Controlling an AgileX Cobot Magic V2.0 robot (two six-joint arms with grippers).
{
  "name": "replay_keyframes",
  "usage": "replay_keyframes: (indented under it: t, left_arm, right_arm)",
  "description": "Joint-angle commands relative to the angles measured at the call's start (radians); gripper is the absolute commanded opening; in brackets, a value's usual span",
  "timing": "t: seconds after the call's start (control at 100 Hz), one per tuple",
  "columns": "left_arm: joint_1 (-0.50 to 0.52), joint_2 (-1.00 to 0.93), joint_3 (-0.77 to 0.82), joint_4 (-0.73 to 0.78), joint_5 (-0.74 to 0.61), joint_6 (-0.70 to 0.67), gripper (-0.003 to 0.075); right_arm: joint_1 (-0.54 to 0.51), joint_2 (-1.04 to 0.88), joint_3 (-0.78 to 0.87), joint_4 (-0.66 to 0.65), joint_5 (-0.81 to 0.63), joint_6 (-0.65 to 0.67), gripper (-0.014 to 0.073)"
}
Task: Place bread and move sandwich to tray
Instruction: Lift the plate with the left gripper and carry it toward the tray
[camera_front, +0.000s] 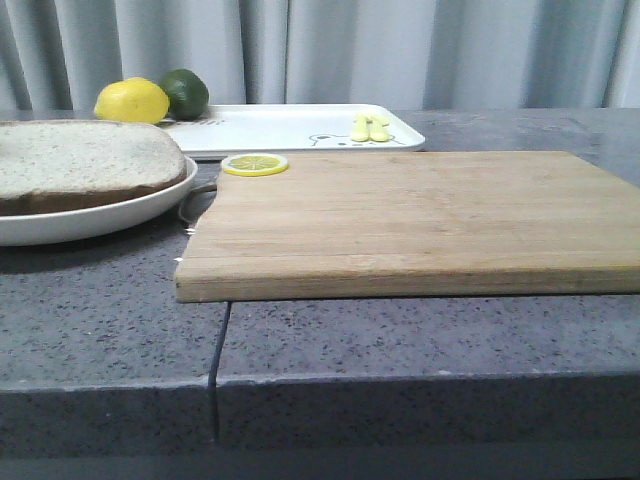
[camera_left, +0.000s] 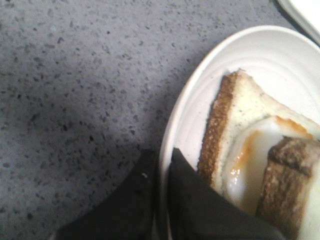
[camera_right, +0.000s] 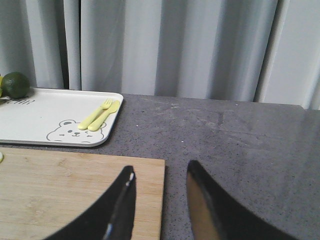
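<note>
The sandwich (camera_front: 80, 160) lies on a round white plate (camera_front: 100, 222) at the table's left. A thick pale bread slice is on top. In the left wrist view the lower toast (camera_left: 235, 115) carries a fried egg (camera_left: 250, 165), and the brown-crusted bread (camera_left: 289, 177) lies over it. My left gripper (camera_left: 162, 157) is shut on the plate's rim (camera_left: 185, 110), one finger inside and one outside. The white tray (camera_front: 290, 128) with its bear print lies at the back. My right gripper (camera_right: 160, 172) is open and empty over the right end of the wooden cutting board (camera_right: 60, 190). Neither gripper shows in the front view.
The cutting board (camera_front: 420, 220) fills the middle, with a lemon slice (camera_front: 254, 163) on its far left corner. A lemon (camera_front: 131, 101) and a lime (camera_front: 185, 92) sit by the tray's left end. Yellow cutlery (camera_front: 370, 128) lies on the tray's right part. Curtains hang behind.
</note>
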Motion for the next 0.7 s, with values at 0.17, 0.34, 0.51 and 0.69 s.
replay_keyframes:
  t: [0.17, 0.34, 0.51, 0.69]
  left_arm:
    - [-0.002, -0.083, -0.124, -0.055, 0.036, -0.007, -0.0019]
    - [-0.002, -0.083, -0.205, -0.066, 0.066, -0.007, -0.0019]
    - [-0.002, -0.077, -0.265, -0.074, 0.07, -0.007, -0.0019]
    - [-0.002, -0.009, -0.342, -0.088, 0.088, -0.004, -0.0019]
  right_arm:
    - [-0.006, 0.003, -0.024, -0.007, -0.079, 0.003, 0.0269]
    - [-0.006, 0.003, -0.024, -0.007, -0.079, 0.003, 0.0269]
    - [-0.006, 0.003, -0.024, -0.007, -0.079, 0.003, 0.0269]
    - [-0.006, 0.003, -0.024, -0.007, -0.079, 0.003, 0.0269]
